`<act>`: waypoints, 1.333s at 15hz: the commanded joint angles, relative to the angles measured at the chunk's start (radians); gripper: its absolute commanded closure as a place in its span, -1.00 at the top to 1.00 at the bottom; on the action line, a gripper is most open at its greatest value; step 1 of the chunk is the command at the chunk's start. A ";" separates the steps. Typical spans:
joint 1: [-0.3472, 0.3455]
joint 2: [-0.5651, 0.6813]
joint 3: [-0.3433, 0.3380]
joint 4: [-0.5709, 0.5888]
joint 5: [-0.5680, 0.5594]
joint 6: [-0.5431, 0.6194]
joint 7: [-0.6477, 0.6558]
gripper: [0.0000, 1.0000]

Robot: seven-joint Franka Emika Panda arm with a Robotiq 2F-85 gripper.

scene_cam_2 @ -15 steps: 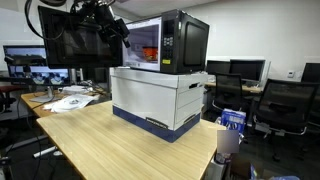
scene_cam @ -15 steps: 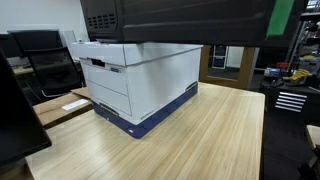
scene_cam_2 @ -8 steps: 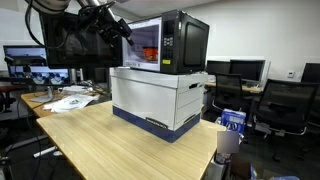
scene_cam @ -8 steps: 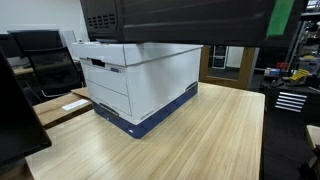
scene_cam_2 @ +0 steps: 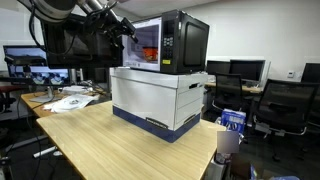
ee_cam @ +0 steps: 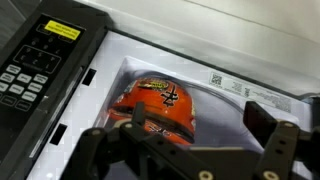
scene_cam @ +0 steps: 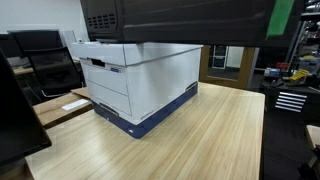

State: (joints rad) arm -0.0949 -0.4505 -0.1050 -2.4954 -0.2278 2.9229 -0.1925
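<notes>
Both exterior views: logged black microwave [scene_cam: 180, 20] sitting on white storage box [scene_cam: 140, 85], on wooden table [scene_cam: 210, 140]. In an exterior view, spotted gripper [scene_cam_2: 125, 30] raised at the microwave's open front, near an orange packet [scene_cam_2: 147, 48] inside; fingers too small there to judge. Wrist view: saw fingers [ee_cam: 272, 135] spread wide apart, clamped on nothing. Found orange packet, possibly a snack bag, lying inside the lit cavity just beyond the fingertips. Noted keypad [ee_cam: 35, 65] at left of the opening.
</notes>
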 commanded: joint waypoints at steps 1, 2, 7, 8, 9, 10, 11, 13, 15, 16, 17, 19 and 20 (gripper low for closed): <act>-0.029 0.066 -0.013 0.021 -0.022 0.098 -0.038 1.00; -0.031 0.079 -0.018 0.026 -0.017 0.111 -0.041 1.00; -0.025 0.131 -0.036 0.045 -0.007 0.199 -0.049 1.00; 0.012 0.134 -0.060 0.044 -0.012 0.216 -0.082 1.00; 0.032 0.138 -0.072 0.041 -0.010 0.235 -0.106 1.00; 0.039 0.142 -0.075 0.037 -0.003 0.269 -0.102 1.00; 0.052 0.146 -0.082 0.035 0.017 0.303 -0.079 1.00; 0.082 0.151 -0.103 0.034 0.036 0.345 -0.059 1.00; 0.109 0.158 -0.129 0.030 0.031 0.376 -0.061 1.00; 0.112 0.161 -0.136 0.025 0.028 0.395 -0.059 1.00; 0.113 0.165 -0.140 0.020 0.029 0.418 -0.052 1.00; 0.122 0.169 -0.152 0.012 0.037 0.425 -0.031 1.00; 0.130 0.170 -0.161 0.008 0.041 0.422 -0.021 1.00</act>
State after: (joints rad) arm 0.0108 -0.2914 -0.2422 -2.4704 -0.2108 3.3088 -0.2387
